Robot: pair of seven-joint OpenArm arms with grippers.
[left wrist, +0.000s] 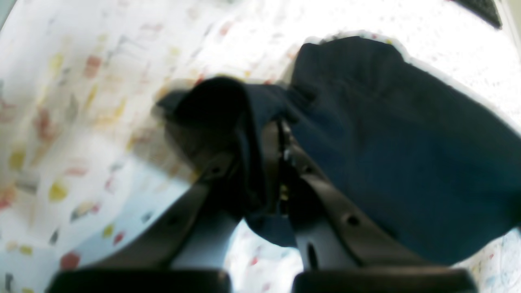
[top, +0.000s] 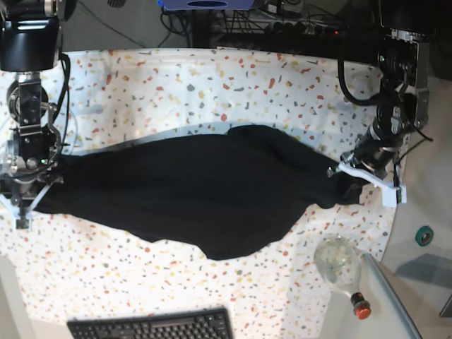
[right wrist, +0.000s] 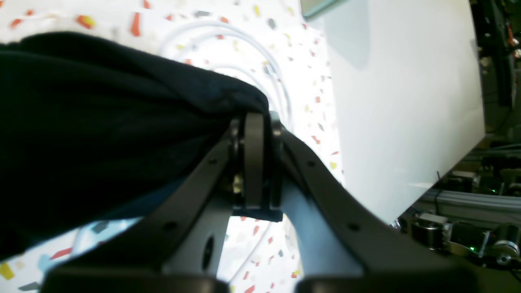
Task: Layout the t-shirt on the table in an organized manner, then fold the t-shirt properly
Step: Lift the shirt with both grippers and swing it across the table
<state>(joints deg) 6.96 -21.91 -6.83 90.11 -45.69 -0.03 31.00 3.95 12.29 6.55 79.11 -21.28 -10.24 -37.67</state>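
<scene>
**Both arms pinch a black t-shirt stretched across the speckled table**

From my remote station, I see the t-shirt (top: 205, 194) drawn out in a long dark band across the table (top: 212, 78), running from one side of the base view to the other, with its lower edge sagging in a bulge toward the near side. The left gripper (top: 347, 171), on the base view's right, has its jaws pressed together on a bunched end of the fabric; its wrist camera, though blurred, shows dark cloth (left wrist: 386, 154) gathered between the fingers (left wrist: 270, 154) and spilling off to one side. The right gripper (top: 42, 169), on the base view's left, pinches the opposite end; in its wrist view the fingers (right wrist: 254, 158) are closed on a fold of the shirt (right wrist: 101, 134) above the terrazzo-flecked cloth, where a white cable (right wrist: 252, 61) loops beside a pale panel (right wrist: 407, 101). Near the table's front edge lies a black keyboard (top: 152, 326), well apart from the shirt. A clear bottle with a red cap (top: 342, 268) lies on its side near the left arm's end of the garment, not touching it.
</scene>
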